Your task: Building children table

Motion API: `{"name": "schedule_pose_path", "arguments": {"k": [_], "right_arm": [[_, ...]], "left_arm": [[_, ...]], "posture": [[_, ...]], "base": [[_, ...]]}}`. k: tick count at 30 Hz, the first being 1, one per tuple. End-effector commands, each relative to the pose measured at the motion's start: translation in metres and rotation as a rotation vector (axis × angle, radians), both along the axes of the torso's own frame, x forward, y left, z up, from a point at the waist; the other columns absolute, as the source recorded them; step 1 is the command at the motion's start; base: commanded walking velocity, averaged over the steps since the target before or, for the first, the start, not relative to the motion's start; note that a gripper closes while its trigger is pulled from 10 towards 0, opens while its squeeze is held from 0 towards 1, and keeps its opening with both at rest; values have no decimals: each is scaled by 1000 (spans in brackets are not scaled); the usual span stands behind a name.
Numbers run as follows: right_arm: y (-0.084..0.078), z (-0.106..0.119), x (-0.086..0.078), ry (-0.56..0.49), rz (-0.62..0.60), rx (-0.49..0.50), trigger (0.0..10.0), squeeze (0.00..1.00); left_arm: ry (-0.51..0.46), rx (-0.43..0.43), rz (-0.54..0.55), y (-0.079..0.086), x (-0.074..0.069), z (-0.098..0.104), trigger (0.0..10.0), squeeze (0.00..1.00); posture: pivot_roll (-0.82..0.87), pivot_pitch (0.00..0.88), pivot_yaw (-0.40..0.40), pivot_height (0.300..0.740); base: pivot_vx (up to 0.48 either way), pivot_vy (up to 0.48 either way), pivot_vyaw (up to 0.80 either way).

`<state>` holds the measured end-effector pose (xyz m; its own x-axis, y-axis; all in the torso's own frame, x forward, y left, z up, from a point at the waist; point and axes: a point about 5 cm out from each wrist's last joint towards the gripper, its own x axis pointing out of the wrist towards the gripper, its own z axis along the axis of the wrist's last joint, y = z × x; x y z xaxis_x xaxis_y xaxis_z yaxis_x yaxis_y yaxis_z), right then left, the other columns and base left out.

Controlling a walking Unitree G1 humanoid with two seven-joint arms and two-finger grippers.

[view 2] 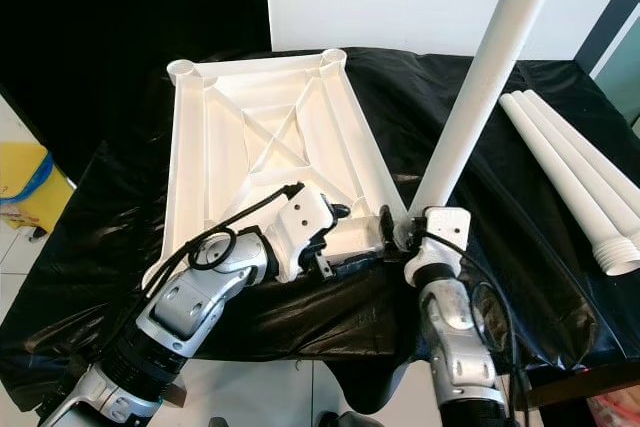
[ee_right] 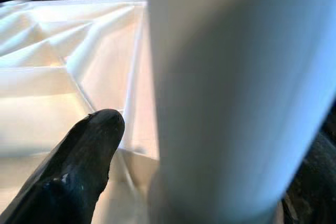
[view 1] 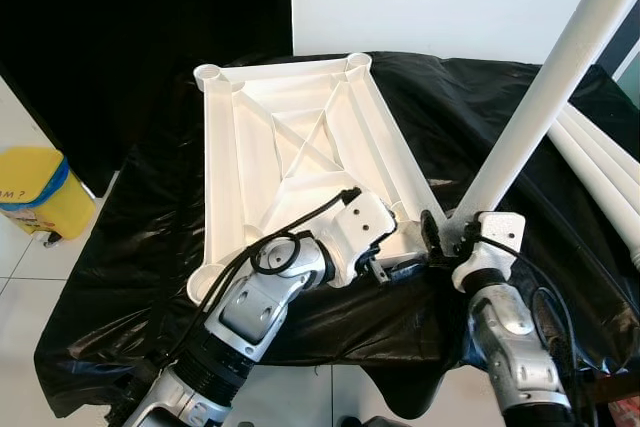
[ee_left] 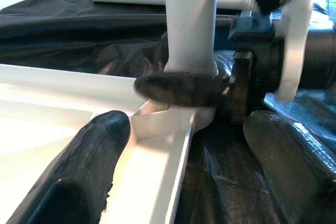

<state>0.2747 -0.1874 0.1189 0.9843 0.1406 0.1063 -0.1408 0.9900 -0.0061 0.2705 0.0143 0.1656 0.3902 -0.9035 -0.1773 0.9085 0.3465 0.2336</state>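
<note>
Tabletop [view 1: 300, 147] lies upside down, ribs up, on the black sheet [view 1: 130, 277] in the left eye view, and the right gripper [view 1: 437, 237] has its fingers open around the foot of a white leg [view 1: 545, 97] standing tilted at the near right corner socket. Left gripper [view 1: 395, 265] reaches in along the near edge of the tabletop, right beside that corner. Spare legs [view 1: 600, 172] lie on the sheet to the right, well apart from the tabletop. Over to the right eye view: same corner, leg [view 2: 480, 87] rising steeply, spare legs [view 2: 570, 172] side by side, a yellow container [view 2: 22, 182] on the floor at left. Left wrist view now: its two black fingers [ee_left: 79, 177] spread wide, one over the tabletop's rim, holding nothing. Right wrist view: the leg [ee_right: 236, 93] looms close between the fingers [ee_right: 68, 177], not gripped.
</note>
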Motion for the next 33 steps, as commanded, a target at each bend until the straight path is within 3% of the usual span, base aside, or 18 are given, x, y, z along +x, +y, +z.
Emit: {"name": "schedule_pose_path", "arguments": {"k": [1, 12, 15, 16, 17, 18, 28, 29, 30, 31, 33], "right_arm": [[-2, 2, 0, -9, 63, -19, 10000, 0], [-6, 8, 9, 7, 258, -147, 10000, 0], [-9, 6, 12, 23, 271, -134, 10000, 0], [-10, 6, 12, 27, 273, -129, 3608, 0], [-11, 5, 12, 31, 276, -127, 3608, 0], [-12, 3, 12, 40, 283, -124, 0, 0], [-15, -4, 9, 66, 296, -119, 0, 0], [-16, -5, 9, 70, 293, -117, 2745, 0], [-16, -5, 9, 70, 293, -117, 2745, 0], [-16, -6, 9, 74, 285, -113, 10000, 0], [-16, -7, 8, 80, 260, -100, 10000, 0]], "left_arm": [[9, 5, -22, -2, -2, 0, 10000, 0], [3, 3, -23, -3, 0, 1, 10000, 0], [2, 3, -19, -3, 0, 1, 10000, 0], [2, 3, -18, -3, 0, 1, 10000, 0], [2, 2, -16, -2, 0, 1, 10000, 0], [3, 2, -13, -2, 0, 1, 10000, 0], [7, 4, -10, 0, -2, 0, 10000, 0], [9, 4, -11, 0, -2, -1, 10000, 0], [9, 4, -11, 0, -2, -1, 10000, 0], [10, 5, -12, 0, -2, -1, 10000, 0], [12, 5, -15, 0, -2, -1, 10000, 0]], "posture": [[-39, 92, -59, 740], [-36, 87, -63, 740], [-32, 88, -64, 740], [-32, 88, -64, 740], [-26, 89, -67, 740], [-24, 91, -68, 740], [-25, 97, -65, 740], [-26, 99, -64, 740], [-26, 99, -64, 740], [-29, 100, -62, 740], [-31, 102, -60, 740]], "base": [[0, 0, 0], [0, 0, 0], [0, 0, 0], [0, 0, 0], [0, 0, 0], [0, 0, 0], [0, 0, 0], [0, 0, 0], [0, 0, 0], [0, 0, 0], [0, 0, 0]]}}
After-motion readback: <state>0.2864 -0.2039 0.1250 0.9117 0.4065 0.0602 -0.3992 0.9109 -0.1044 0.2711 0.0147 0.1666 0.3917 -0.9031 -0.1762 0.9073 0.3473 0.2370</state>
